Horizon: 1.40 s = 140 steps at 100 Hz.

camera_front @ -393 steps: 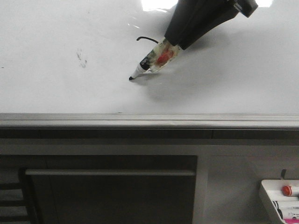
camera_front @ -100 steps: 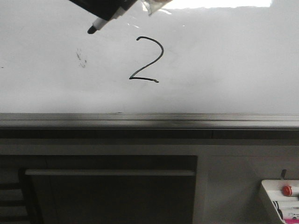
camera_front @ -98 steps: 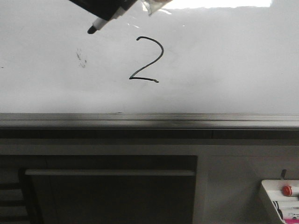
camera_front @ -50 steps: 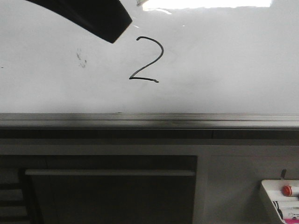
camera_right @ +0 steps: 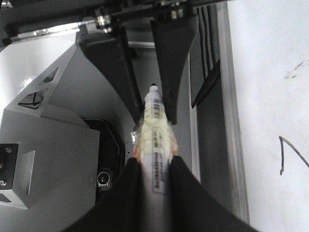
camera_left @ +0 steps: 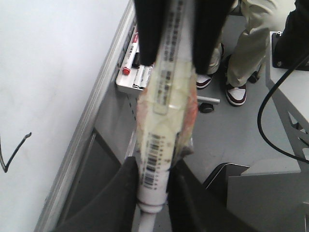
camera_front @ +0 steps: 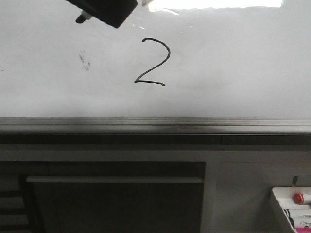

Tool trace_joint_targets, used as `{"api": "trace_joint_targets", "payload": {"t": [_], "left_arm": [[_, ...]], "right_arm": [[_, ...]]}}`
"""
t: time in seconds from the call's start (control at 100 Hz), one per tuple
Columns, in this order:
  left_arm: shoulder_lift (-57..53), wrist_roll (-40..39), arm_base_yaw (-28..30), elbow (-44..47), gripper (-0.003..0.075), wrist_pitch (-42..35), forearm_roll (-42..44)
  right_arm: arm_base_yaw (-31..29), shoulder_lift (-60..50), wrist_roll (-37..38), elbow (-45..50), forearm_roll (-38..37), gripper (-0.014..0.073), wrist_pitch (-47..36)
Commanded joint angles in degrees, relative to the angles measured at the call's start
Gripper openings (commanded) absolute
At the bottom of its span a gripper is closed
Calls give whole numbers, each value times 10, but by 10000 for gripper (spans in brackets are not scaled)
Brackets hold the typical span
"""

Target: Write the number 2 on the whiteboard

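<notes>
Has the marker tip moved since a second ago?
Yes. In the front view the marker tip has shifted left and up, farther from the 2 on the whiteboard.

whiteboard (camera_front: pixel 233 63): number 2 (camera_front: pixel 153 62) (black, hand-drawn) | marker (camera_left: pixel 161 121): barcode, print unreadable

Black number 2 (camera_front: pixel 153 62) on white whiteboard (camera_front: pixel 233 73) (grey smudges); marker (camera_left: pixel 161 121) white, barcoded, yellowish tape.

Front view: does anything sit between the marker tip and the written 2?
Nothing visible does. Only bare whiteboard lies between the marker tip at top left and the number 2; the smudge sits off to the left.
</notes>
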Motion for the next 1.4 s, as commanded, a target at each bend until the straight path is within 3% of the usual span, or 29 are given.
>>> {"api": "trace_joint_targets", "payload": {"t": [0.0, 0.22, 0.62, 0.69, 0.84, 0.97, 1.23, 1.39], "left_arm": [[-16, 1, -4, -20, 123, -16, -26], [-16, 3, -4, -20, 119, -16, -26], [-16, 4, -4, -20, -18, -15, -26], [-16, 4, -4, -20, -18, -15, -26], [-16, 4, -4, -20, -18, -14, -22], [-16, -3, 1, -20, -18, -6, 9], [-57, -89, 103, 6, -18, -9, 61], [-102, -127, 205, 77, -18, -95, 58]], "right_arm": [[0, -10, -7, -12, 22, -2, 7], [0, -10, -7, -12, 22, -2, 7], [0, -10, -7, -12, 21, 0, 11], [0, -10, -5, -12, 20, 45, 9], [-1, -11, 25, -13, 16, 271, 8], [-21, -25, 81, -26, -6, 301, 13], [-121, -124, 199, 6, -22, 301, -19], [-167, -193, 243, 84, -23, 301, -84]]}}
